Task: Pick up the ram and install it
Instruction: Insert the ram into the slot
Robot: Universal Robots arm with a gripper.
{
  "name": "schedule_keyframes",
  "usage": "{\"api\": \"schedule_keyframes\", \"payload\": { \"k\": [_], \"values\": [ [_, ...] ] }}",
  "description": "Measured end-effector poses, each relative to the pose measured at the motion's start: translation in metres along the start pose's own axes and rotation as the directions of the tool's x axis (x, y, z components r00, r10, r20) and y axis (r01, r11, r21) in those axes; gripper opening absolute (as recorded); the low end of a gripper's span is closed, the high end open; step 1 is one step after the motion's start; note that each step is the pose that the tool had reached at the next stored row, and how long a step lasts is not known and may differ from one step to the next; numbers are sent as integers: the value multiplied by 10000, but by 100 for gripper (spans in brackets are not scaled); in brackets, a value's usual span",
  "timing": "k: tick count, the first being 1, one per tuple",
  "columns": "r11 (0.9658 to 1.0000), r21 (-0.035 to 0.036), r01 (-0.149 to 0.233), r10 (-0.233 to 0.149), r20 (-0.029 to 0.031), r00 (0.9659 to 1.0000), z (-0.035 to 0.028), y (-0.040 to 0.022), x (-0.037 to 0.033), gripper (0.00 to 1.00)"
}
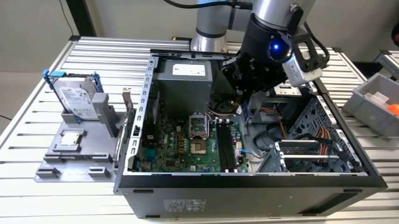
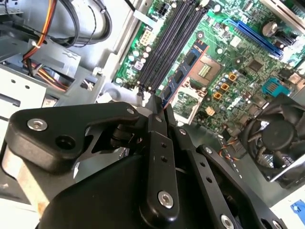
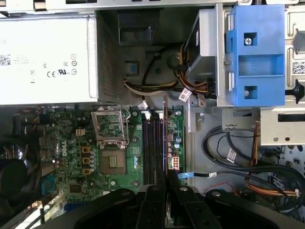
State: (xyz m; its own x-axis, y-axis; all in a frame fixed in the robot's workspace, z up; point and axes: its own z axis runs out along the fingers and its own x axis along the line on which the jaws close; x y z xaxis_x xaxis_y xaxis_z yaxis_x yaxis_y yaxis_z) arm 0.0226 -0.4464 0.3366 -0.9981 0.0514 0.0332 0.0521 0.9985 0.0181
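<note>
The gripper (image 2: 162,107) is clamped on the ram (image 2: 183,71), holding the stick edge-on above the black memory slots (image 3: 151,152) of the motherboard (image 3: 71,152), inside the open computer case (image 1: 143,84). The power supply (image 3: 47,59) lies beyond.

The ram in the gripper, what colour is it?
Blue, with dark chips; the ram shows best in the second wrist view.

I counted one computer case (image 1: 249,186) lying open, with one green main board (image 1: 181,144) inside. One ram stick (image 2: 183,74) sat pinched between the jaws of the one gripper (image 2: 159,107). Below the jaws ran four dark memory slots (image 3: 152,152). Off to the side stood one hard drive (image 1: 78,98) and one square chip (image 1: 70,138).
</note>
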Motion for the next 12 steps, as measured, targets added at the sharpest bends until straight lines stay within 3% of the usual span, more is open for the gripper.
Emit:
{"api": "schedule_keyframes", "payload": {
  "k": [12],
  "values": [
    [10000,53,-1,2,-32,10000,53,-14,-21,0]
  ]
}}
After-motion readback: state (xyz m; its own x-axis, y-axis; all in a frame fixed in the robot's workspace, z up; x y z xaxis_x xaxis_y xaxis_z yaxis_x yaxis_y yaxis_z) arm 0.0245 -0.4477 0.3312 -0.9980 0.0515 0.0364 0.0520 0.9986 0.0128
